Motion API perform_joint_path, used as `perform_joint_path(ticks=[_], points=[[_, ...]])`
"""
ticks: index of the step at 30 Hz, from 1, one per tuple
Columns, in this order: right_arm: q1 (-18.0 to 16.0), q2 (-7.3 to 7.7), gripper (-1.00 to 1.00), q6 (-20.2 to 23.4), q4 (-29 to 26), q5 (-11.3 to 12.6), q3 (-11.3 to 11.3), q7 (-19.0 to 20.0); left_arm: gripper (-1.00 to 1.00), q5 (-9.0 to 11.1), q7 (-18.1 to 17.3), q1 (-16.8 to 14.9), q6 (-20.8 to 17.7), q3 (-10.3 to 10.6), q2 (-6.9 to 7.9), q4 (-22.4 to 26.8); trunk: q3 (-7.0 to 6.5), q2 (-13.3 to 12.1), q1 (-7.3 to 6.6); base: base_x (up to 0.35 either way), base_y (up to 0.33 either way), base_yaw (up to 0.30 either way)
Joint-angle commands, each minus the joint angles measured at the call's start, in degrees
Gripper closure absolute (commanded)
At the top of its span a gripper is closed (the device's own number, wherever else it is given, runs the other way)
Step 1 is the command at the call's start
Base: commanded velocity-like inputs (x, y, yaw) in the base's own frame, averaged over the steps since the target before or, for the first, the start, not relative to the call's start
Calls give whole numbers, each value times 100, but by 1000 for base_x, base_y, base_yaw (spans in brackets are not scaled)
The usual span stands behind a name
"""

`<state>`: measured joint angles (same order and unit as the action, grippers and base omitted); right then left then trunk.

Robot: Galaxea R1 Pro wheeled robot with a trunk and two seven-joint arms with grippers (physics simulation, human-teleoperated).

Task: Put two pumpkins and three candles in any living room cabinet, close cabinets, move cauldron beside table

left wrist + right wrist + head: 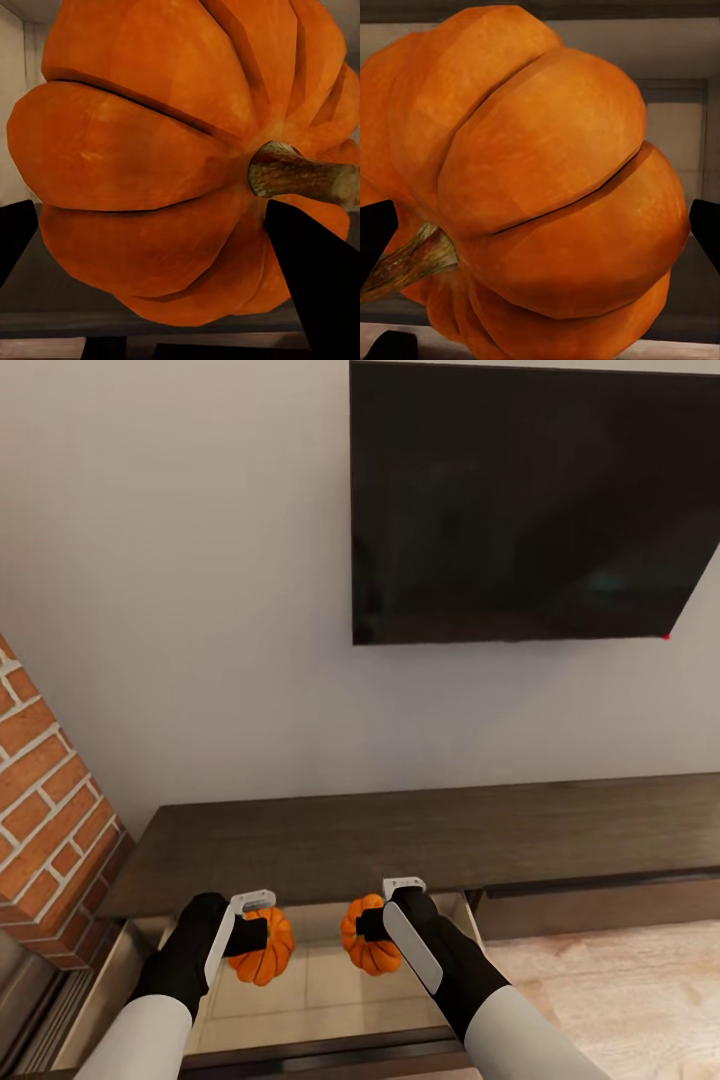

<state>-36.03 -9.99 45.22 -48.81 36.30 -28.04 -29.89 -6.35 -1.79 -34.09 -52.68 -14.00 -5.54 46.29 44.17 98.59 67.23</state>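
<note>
Two ribbed orange pumpkins hang over the open drawer (330,985) of the long dark brown cabinet (420,840). My left gripper (262,938) is shut on the left pumpkin (265,950), and my right gripper (372,928) is shut on the right pumpkin (370,940). Up close, the left pumpkin (180,165) shows its brown stem, with a black fingertip (315,277) pressed against it. The right pumpkin (540,195) sits between the dark finger edges above the pale drawer lining. The candles, cauldron and table are out of view.
A black television (530,500) hangs on the white wall above the cabinet. A red brick fireplace corner (45,810) stands at the left. Pale wood floor (620,990) lies to the right of the open drawer, whose front edge (320,1050) is close to me.
</note>
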Motion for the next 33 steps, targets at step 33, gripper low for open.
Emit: perform_joint_path(ticks=[33], points=[[-1, 0, 100, -71, 29, -3, 1, -16, 100, -15, 42, -1, 28, 2, 1, -314, 593, 1325, 725, 0, 0, 0]])
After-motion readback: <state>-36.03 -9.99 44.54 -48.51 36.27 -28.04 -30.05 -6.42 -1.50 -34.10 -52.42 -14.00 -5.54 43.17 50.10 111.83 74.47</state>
